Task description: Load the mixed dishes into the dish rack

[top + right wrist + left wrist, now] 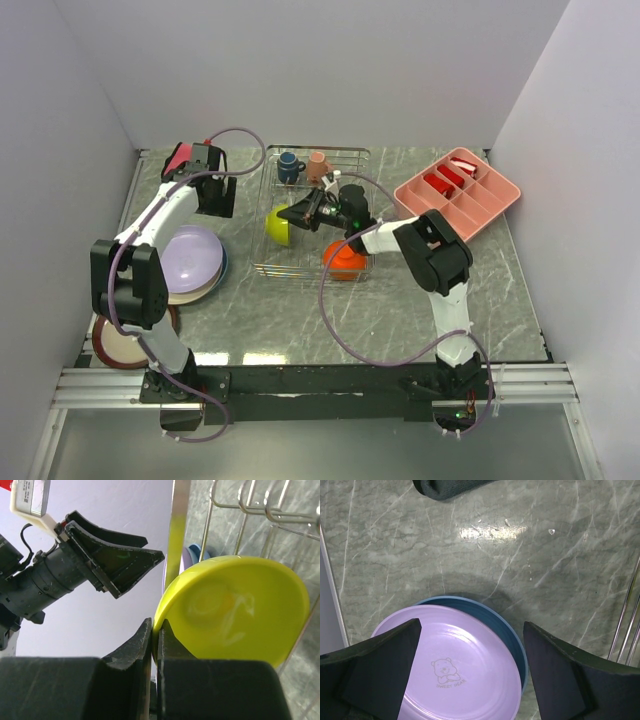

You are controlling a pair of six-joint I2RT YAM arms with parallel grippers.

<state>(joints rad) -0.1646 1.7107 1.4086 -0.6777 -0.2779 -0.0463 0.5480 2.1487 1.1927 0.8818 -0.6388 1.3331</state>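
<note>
My right gripper is shut on the rim of the yellow-green bowl, which it holds tilted on edge at the left side of the wire dish rack. In the rack stand a dark blue mug and a small pink cup at the back, and an orange bowl at the front right. My left gripper hangs open above the far edge of the lavender plate, which lies on the light-blue plate. A red-rimmed cream plate lies near the left arm's base.
A pink compartment tray stands at the back right. A red cloth lies in the back left corner. The rack's wires run just right of the left gripper. White walls close in the table on three sides.
</note>
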